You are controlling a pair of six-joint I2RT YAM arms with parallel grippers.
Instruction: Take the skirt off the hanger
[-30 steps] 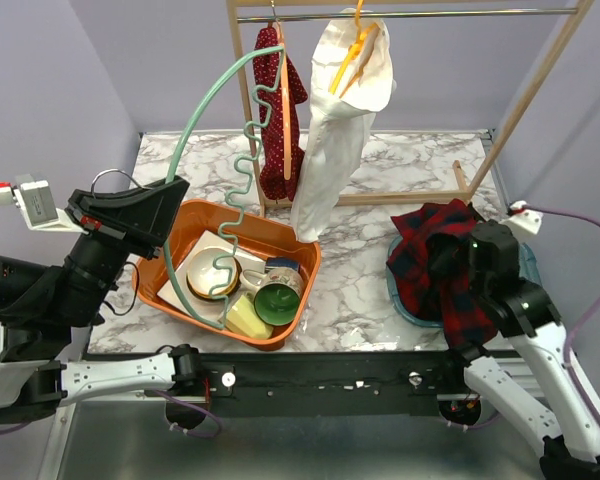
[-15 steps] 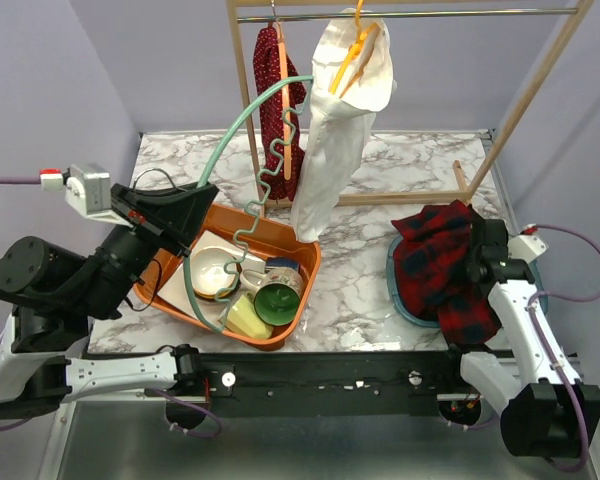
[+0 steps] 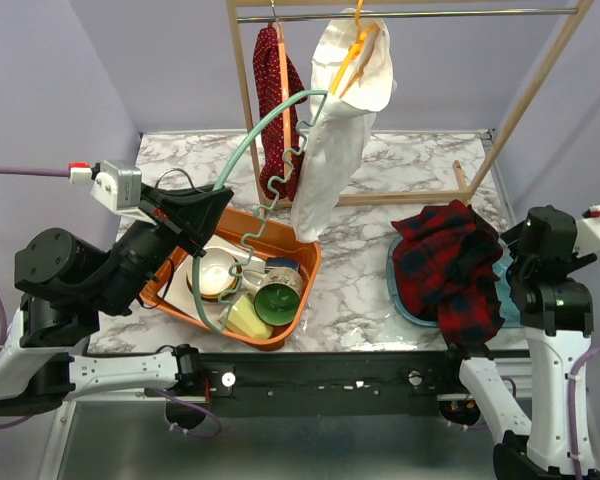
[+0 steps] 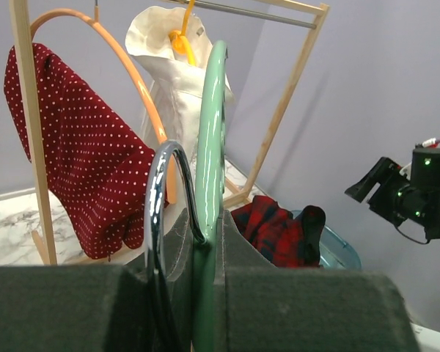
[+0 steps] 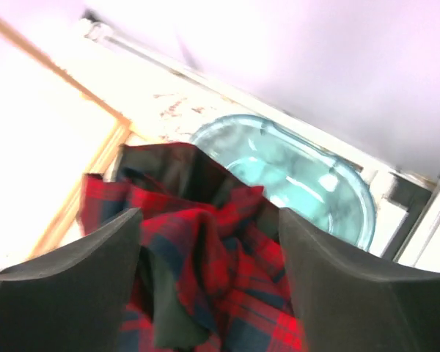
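Observation:
The red and dark plaid skirt (image 3: 445,270) lies crumpled, half in a teal tray (image 3: 510,292) at the right, free of the hanger. The mint-green hanger (image 3: 248,142), with its wavy bar and metal hook (image 4: 155,191), is held over the orange bin; my left gripper (image 3: 218,203) is shut on it, the green rod (image 4: 209,147) pinched between the foam pads (image 4: 205,229). My right gripper (image 3: 530,240) is raised beside the skirt's right edge. In the right wrist view its open fingers (image 5: 209,220) straddle the skirt (image 5: 220,282) from above without touching it.
An orange bin (image 3: 305,272) of dishes and cups sits centre-left. Behind it a wooden rack (image 3: 528,92) carries a red polka-dot garment (image 3: 276,110) on an orange hanger and a white garment (image 3: 342,120). The teal tray's bare rim (image 5: 308,176) shows past the skirt.
My right gripper opened, let go of the skirt and lifted up and to the right. My left arm swung the green hanger rightward and down.

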